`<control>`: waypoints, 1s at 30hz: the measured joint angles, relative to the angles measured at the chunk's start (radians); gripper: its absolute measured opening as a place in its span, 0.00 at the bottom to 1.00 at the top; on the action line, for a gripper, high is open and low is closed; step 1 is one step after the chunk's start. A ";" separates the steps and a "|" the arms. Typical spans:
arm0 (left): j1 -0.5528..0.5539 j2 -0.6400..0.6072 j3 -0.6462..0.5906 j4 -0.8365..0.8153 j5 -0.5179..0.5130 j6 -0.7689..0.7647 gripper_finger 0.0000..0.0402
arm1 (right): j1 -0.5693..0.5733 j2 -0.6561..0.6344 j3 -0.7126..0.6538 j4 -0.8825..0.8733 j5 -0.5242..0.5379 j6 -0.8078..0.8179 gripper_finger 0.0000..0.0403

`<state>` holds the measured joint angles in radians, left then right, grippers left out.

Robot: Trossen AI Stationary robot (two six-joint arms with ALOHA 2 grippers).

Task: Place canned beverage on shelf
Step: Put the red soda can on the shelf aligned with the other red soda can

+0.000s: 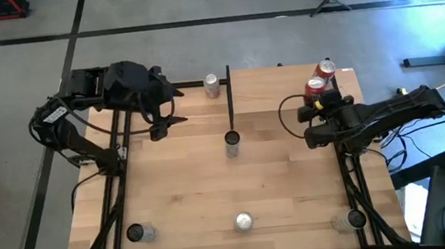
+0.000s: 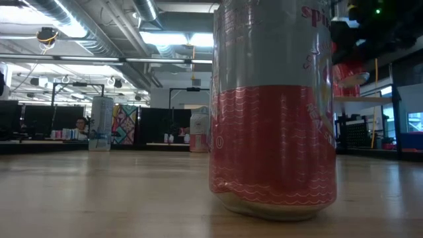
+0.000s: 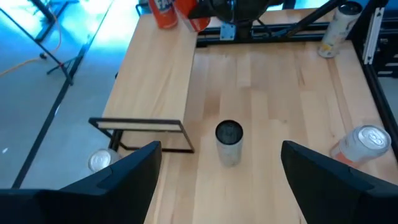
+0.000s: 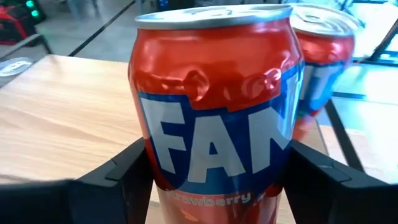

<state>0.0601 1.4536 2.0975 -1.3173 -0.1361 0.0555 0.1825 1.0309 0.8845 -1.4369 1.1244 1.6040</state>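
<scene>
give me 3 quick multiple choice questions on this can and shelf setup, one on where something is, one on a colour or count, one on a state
1. Where is the right gripper?
A. at the two red cans by the shelf
B. beside the can at the table's near edge
C. over the floor

2. How many red cans stand on the shelf?
A. none
B. one
C. five

3. How do the right gripper's jaws stand round the nearer red can?
A. shut tight, away from the can
B. one on each side of it
C. out of view

Answers: 1 A, the high view puts the gripper beside the two red cans. 2 B, one stands there and the other is still in the right gripper. 3 B, the right wrist view shows a dark finger on each side of the can.
</scene>
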 joint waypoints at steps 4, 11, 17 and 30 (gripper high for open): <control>0.000 0.000 0.000 0.005 0.000 0.006 0.80 | 0.000 0.000 -0.054 -0.037 0.018 0.092 0.66; 0.000 0.000 0.000 0.020 0.000 0.006 0.80 | 0.000 0.000 -0.120 -0.040 0.064 0.164 0.66; 0.000 0.000 0.000 0.028 0.000 0.003 0.80 | 0.000 -0.003 -0.127 -0.094 0.067 0.181 0.66; 0.000 0.001 0.000 0.028 -0.004 0.002 0.80 | 0.000 -0.028 -0.217 -0.136 0.119 0.375 0.66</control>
<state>0.0601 1.4544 2.0975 -1.2888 -0.1398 0.0574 0.1827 1.0031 0.6675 -1.5724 1.2432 1.9792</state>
